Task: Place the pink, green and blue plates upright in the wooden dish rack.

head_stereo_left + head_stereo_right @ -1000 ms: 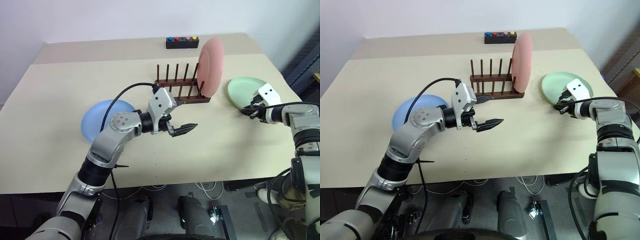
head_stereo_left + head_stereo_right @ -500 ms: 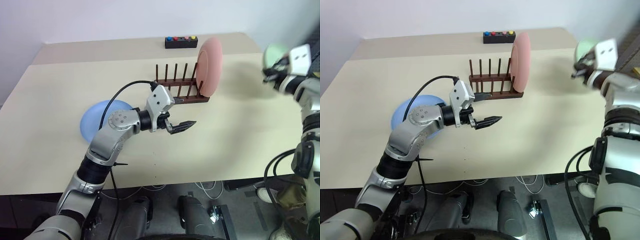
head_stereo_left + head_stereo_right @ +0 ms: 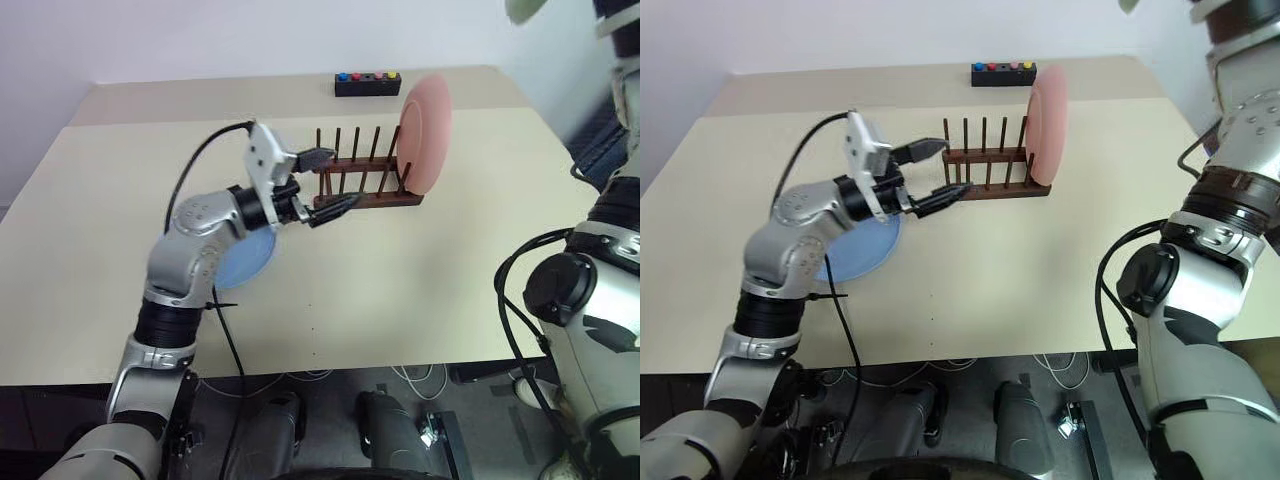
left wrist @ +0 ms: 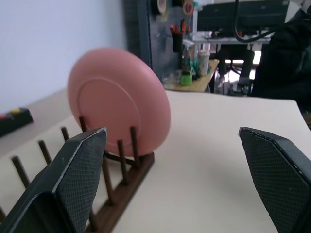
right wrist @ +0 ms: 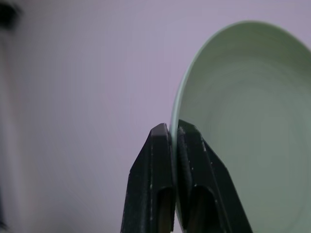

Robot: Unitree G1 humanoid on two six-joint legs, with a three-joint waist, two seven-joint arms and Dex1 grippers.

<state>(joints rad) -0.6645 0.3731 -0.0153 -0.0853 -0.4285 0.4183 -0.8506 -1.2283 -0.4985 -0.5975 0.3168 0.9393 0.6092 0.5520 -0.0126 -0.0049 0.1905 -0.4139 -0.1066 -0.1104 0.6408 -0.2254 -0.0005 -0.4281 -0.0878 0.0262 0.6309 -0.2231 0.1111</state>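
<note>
Since a second ago we note the green plate (image 5: 243, 121) gone from the table (image 3: 420, 290), lifted high at the right, and the left gripper (image 3: 318, 183) raised near the rack (image 3: 365, 190). Left to right: the blue plate (image 3: 240, 262) lies flat under the left arm; the left jaws stand released, the rack's end pegs just ahead of them as they draw back left; the pink plate (image 3: 425, 135) stands upright in the far slot; the right gripper (image 5: 170, 141) is clenched on the green plate's rim, edge between its jaws, suiting upright insertion.
</note>
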